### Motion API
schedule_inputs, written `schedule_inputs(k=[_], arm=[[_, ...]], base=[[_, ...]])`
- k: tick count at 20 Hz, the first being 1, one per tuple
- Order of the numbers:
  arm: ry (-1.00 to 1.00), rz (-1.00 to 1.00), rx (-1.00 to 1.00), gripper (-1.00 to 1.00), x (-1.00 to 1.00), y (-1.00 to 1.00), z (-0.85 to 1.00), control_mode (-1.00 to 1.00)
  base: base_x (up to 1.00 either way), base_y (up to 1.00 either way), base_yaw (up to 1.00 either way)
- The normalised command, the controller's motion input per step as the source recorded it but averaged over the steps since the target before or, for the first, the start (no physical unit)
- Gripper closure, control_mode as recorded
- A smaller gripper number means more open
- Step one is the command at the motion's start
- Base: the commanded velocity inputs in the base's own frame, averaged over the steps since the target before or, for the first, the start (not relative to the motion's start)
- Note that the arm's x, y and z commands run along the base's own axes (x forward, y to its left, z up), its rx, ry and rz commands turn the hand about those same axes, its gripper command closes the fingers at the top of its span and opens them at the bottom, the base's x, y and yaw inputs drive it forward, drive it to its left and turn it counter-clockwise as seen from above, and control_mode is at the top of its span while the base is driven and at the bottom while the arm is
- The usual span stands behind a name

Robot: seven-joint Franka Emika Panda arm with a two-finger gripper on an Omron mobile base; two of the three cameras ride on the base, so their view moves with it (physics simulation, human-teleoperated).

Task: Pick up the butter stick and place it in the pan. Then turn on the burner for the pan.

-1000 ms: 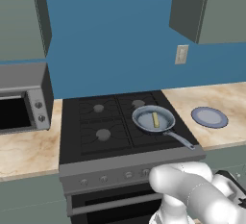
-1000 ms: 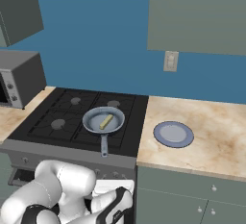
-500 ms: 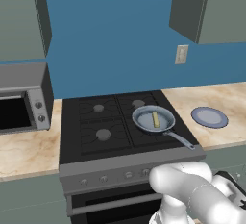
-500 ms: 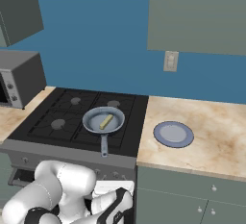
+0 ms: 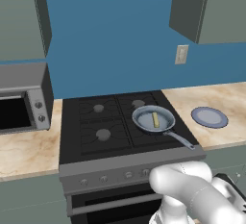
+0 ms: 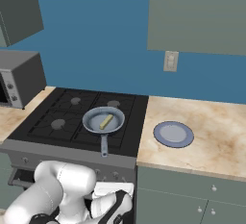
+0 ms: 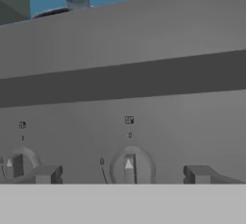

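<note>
In the left base view we find the butter stick (image 5: 155, 119) lying inside the pan (image 5: 153, 119), which sits on the front right burner (image 5: 150, 122), its handle pointing to 4 o'clock. A plate (image 5: 209, 117) rests on the surface (image 5: 226, 98) at the pan's 3 o'clock.

The right base view confirms the stick in the pan.

In the hand view we see the fingers (image 7: 122, 175) spread wide on either side of a stove knob (image 7: 129, 167), not touching it.

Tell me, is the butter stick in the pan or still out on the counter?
In the pan. The butter stick lies flat inside the pan on the stovetop.
</note>
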Motion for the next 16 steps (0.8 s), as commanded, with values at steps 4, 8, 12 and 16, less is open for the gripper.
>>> schedule_inputs(k=[4, 8, 12, 16], arm=[[0.0, -0.07, 0.0, -1.0, 0.0, 0.0, -0.1, -1.0], [0.0, -0.11, 0.0, -1.0, 0.02, 0.05, -0.01, -1.0], [0.0, -0.11, 0.0, -1.0, 0.15, 0.13, 0.0, -1.0], [0.0, -0.05, 0.0, -1.0, 0.22, 0.09, 0.0, -1.0]], base=[[0.0, 0.0, 0.0], [0.0, 0.0, 0.0], [0.0, 0.0, 0.0], [0.0, 0.0, 0.0]])
